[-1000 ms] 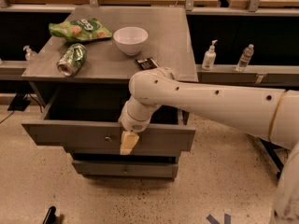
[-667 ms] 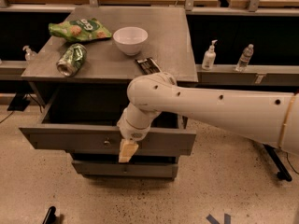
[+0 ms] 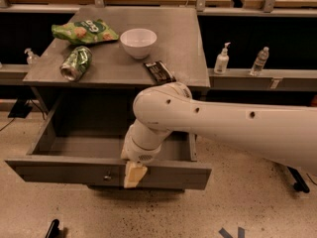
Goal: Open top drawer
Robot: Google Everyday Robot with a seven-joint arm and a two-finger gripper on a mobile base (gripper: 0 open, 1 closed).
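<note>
Task looks mostly done. The top drawer (image 3: 59, 172) is pulled well out from under the bench (image 3: 188, 58) toward the near side, with its inside floor showing and its grey front standing well clear of the bench body. What's left, as a judgement: maybe a little more pull, then back the arm (image 3: 223, 128) off.

The pincer (image 3: 133, 175) hangs down over the drawer's front panel, just right of the small round knob (image 3: 106, 176). Its pale tip lies against the front face, at or touching the top edge. It isn't on the knob. Can't tell whether it is open or closed, or whether it grips the panel edge; the wrist covers that part.

On the bench top, untouched: white bowl (image 3: 138, 42), green can (image 3: 75, 63) on its side, green chip bag (image 3: 84, 31) and a dark snack bar (image 3: 158, 72).
</note>
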